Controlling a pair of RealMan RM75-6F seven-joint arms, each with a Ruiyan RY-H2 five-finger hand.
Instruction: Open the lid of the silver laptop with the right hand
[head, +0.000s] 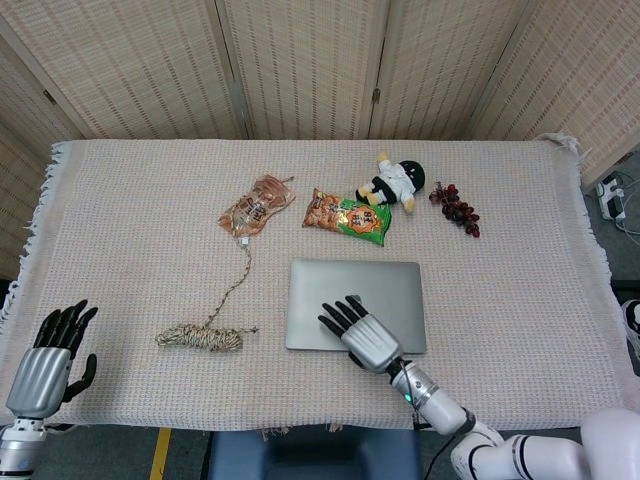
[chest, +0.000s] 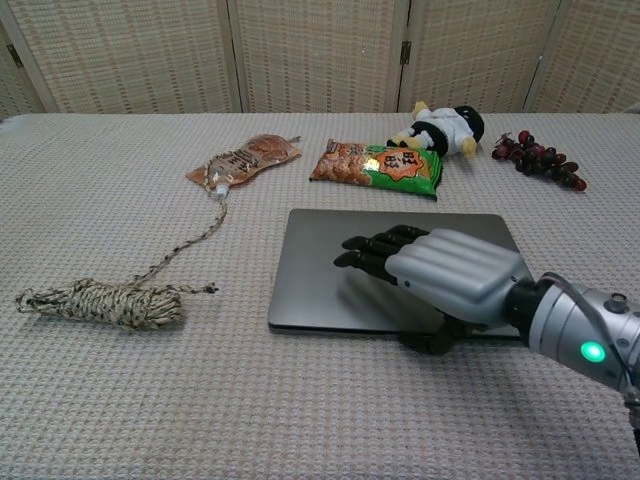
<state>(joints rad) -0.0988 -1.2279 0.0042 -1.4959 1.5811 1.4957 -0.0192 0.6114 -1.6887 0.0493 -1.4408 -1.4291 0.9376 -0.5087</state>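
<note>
Low and right of centre in the frame, the right robot hand (chest: 455, 278) grasps the silver laptop (chest: 330, 270) at its near edge, fingers just above the lid and thumb under the edge.

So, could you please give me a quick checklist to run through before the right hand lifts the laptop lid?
1. Right hand over the laptop, fingers just above the lid: ok.
2. Thumb hooked at the near edge: looks so in chest view, ok.
3. Lid raised: barely, if at all; cannot tell.
4. Space behind the lid: snack bag lies apart from the far edge, ok.
5. Rope lies apart from the laptop: ok.
6. Left hand at the table's corner, holding nothing: ok.
</note>
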